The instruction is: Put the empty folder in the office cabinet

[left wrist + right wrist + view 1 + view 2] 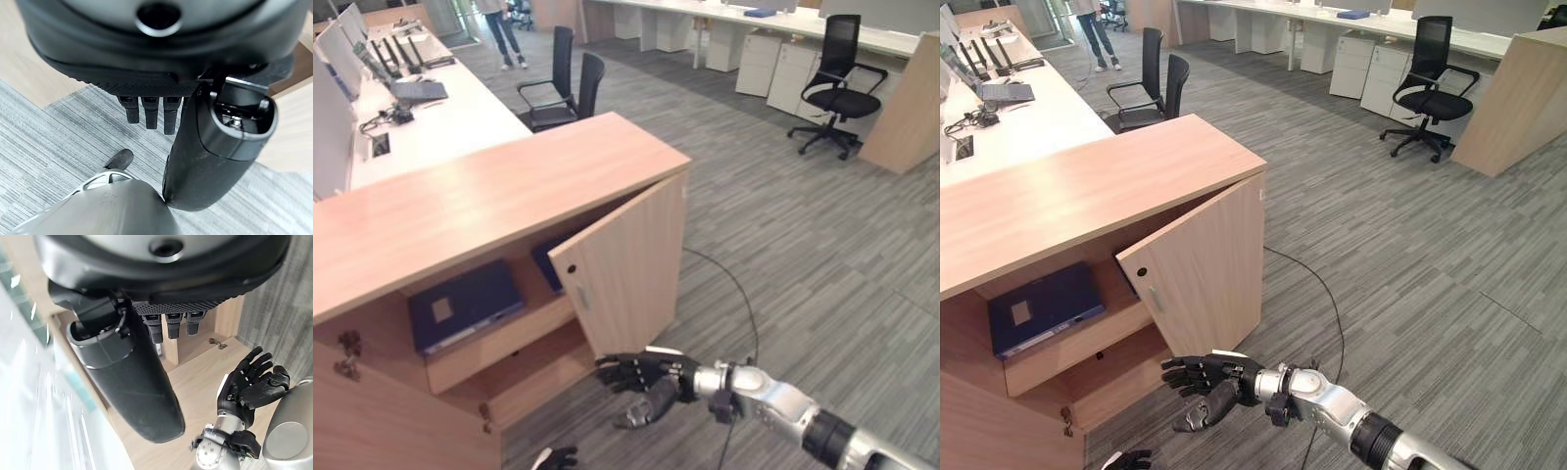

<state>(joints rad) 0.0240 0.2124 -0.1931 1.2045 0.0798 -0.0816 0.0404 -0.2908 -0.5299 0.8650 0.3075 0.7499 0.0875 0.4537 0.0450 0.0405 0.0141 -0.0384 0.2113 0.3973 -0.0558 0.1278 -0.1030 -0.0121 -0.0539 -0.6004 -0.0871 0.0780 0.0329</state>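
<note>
A dark blue folder with a pale label lies flat on the upper shelf inside the wooden office cabinet. The cabinet door stands half open, and a second dark blue item shows just behind its edge. My right hand hovers low above the carpet just below the door's bottom corner, open and holding nothing. My left hand is lower down in front of the cabinet. It appears in the right wrist view with its fingers spread and empty.
Two black office chairs stand behind the cabinet and another at the far right. A white desk with monitors runs along the left. A person stands far back. Grey carpet spreads to the right.
</note>
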